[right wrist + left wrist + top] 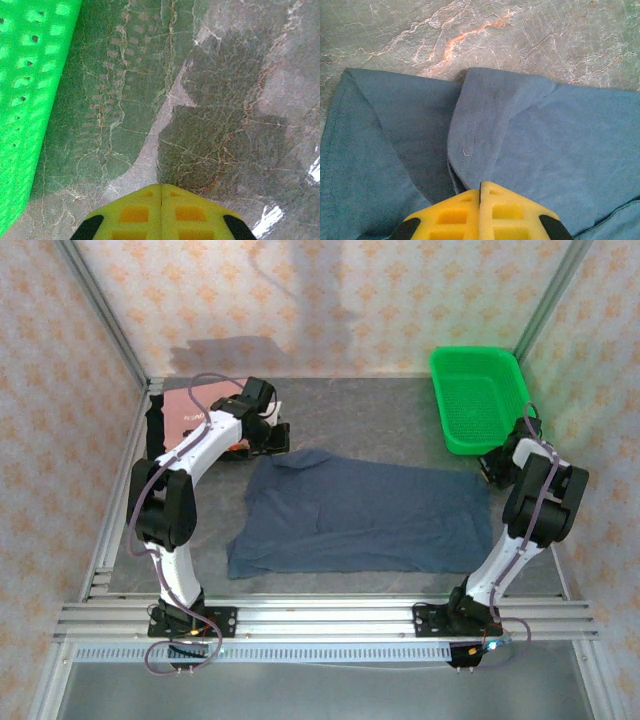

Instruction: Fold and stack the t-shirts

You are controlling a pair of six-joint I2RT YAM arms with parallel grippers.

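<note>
The slate-blue t-shirt [360,515] lies spread at frame centre on the worktop [360,410], evidently for folding; left gripper [480,186] jaws are closed at its upper-left fold, and right gripper [161,187] jaws are closed at its upper-right corner beside the green basket [30,75].

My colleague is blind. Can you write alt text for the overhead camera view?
A slate-blue t-shirt lies spread on a grey table between the robot's left arm and right arm. A pink shirt lies in the far left corner behind the left arm, and a green basket sits in the far right corner.
</note>
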